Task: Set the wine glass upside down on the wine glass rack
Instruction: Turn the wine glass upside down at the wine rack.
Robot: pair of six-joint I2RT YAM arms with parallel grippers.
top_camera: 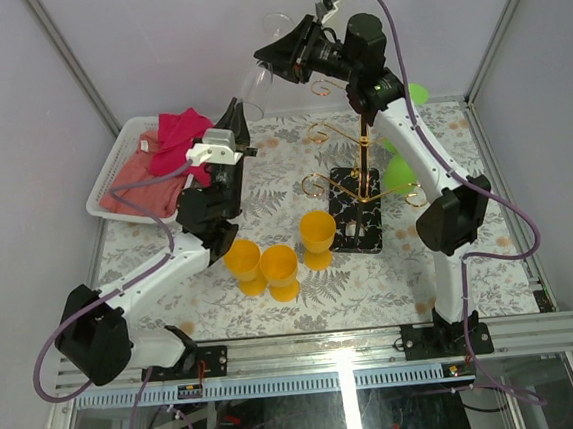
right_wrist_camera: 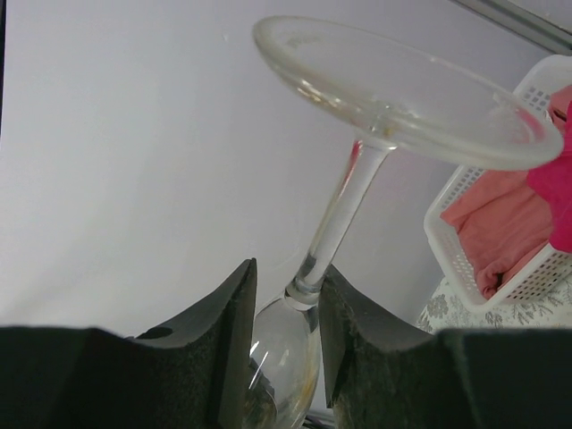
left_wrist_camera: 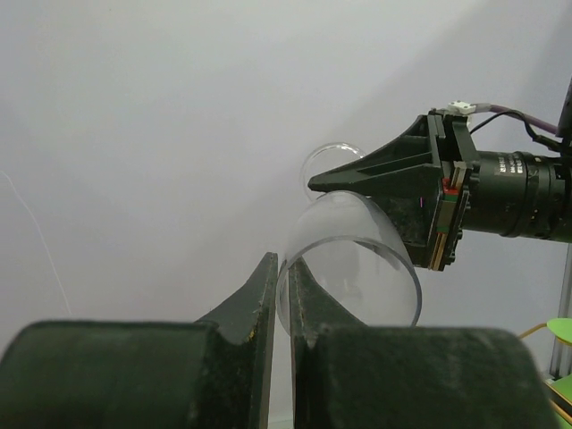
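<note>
The clear wine glass point(top_camera: 257, 77) hangs tilted in the air above the back of the table, foot up and away. My left gripper point(top_camera: 241, 114) is shut on its rim point(left_wrist_camera: 353, 259); the rim wall sits pinched between the left gripper's fingers point(left_wrist_camera: 282, 268). My right gripper point(top_camera: 271, 57) reaches in from the right, its fingers straddling the spot where stem meets bowl point(right_wrist_camera: 344, 210). In the right wrist view the right gripper point(right_wrist_camera: 288, 277) is closed on the glass: both fingers touch it where stem meets bowl. The gold wine glass rack point(top_camera: 363, 144) stands on its black base point(top_camera: 354, 210) below the right arm.
Three yellow goblets point(top_camera: 318, 234) point(top_camera: 243, 262) point(top_camera: 280, 271) stand in front of the rack. A white basket point(top_camera: 112, 175) with pink and red cloths point(top_camera: 175, 139) sits at the back left. Green objects point(top_camera: 400, 172) hang by the rack's right side.
</note>
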